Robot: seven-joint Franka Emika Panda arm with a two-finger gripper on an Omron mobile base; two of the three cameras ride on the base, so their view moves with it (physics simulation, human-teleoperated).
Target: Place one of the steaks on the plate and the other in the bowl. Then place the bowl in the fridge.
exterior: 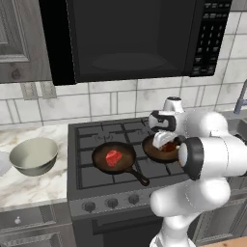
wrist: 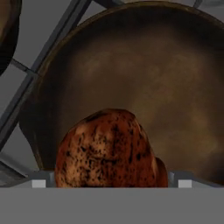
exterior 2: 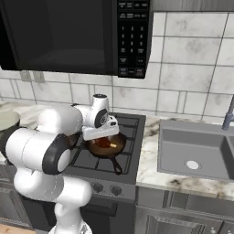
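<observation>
— Where are the fingers right now?

— The gripper hangs over the right-hand pan, a little left of centre in the right base view. Its fingers are spread wide, released, with nothing clamped between them. In the hand view the browned steak sits at bottom centre, very close, lying on the floor of that pan.

— And the other steak?

— The bright red steak lies in the middle of the left-hand pan, just left of centre in the left base view. That pan's handle points toward the lower right of the frame. The 2 pans sit side by side on the stove, near each other.

— What about the bowl?

— The bowl stands upright on the marble counter at the left edge of the left base view, well apart from both pans. A pale sliver just beside it at the frame's left edge could be the plate, but I cannot tell.

— Anything else around?

— A dark microwave fills the top of the frame above the stove, and in the right base view a grey sink lies to the right, with a faucet at the right edge.
</observation>
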